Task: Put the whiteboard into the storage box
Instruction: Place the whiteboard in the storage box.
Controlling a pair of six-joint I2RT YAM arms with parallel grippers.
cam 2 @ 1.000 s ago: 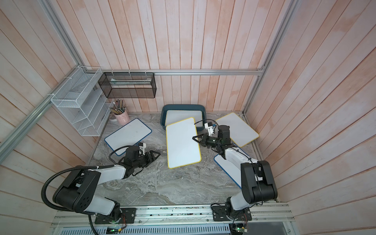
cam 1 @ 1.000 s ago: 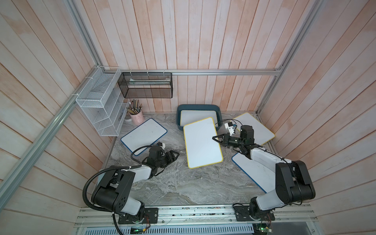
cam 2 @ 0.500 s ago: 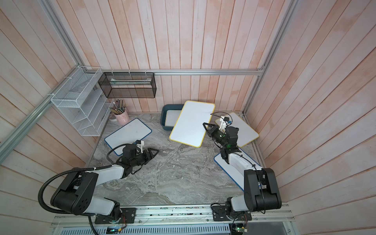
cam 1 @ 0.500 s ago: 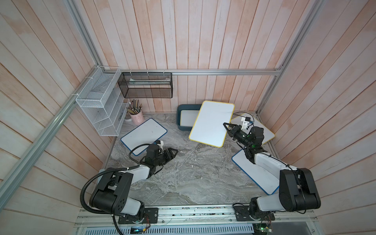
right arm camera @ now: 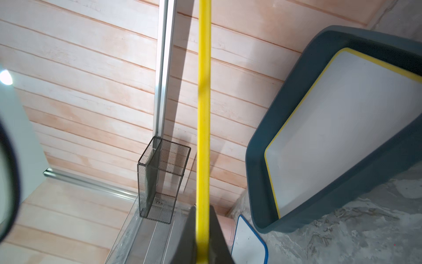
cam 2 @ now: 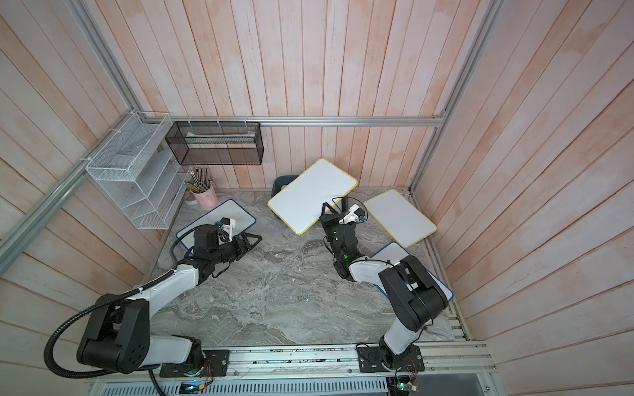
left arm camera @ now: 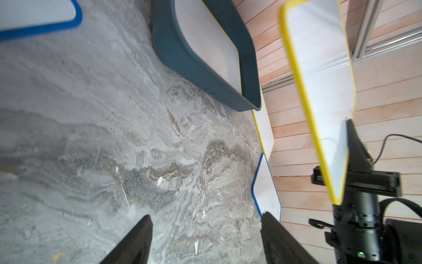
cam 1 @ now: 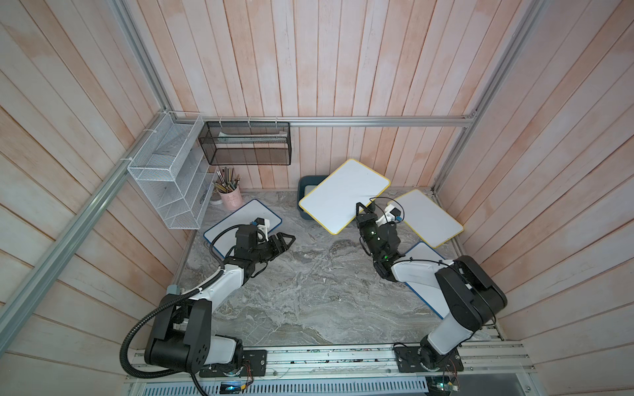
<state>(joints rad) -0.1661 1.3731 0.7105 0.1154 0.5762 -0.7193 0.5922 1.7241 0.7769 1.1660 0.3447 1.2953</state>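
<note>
right gripper [cam 1: 361, 209] clamped on the yellow-edged whiteboard [cam 1: 339, 195], held tilted above the storage box [cam 1: 302, 187] at 12 o'clock; left gripper [cam 1: 286, 240] at 9 o'clock, fingers apart, empty

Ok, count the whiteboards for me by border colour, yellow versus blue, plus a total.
Yellow-bordered white rectangular whiteboards: 3, the held whiteboard in the right gripper, the boxed whiteboard in the dark teal plastic storage box, the far-right whiteboard.
Blue-bordered whiteboards: 2, the left blue whiteboard, the right blue whiteboard.
Total: 5
</note>
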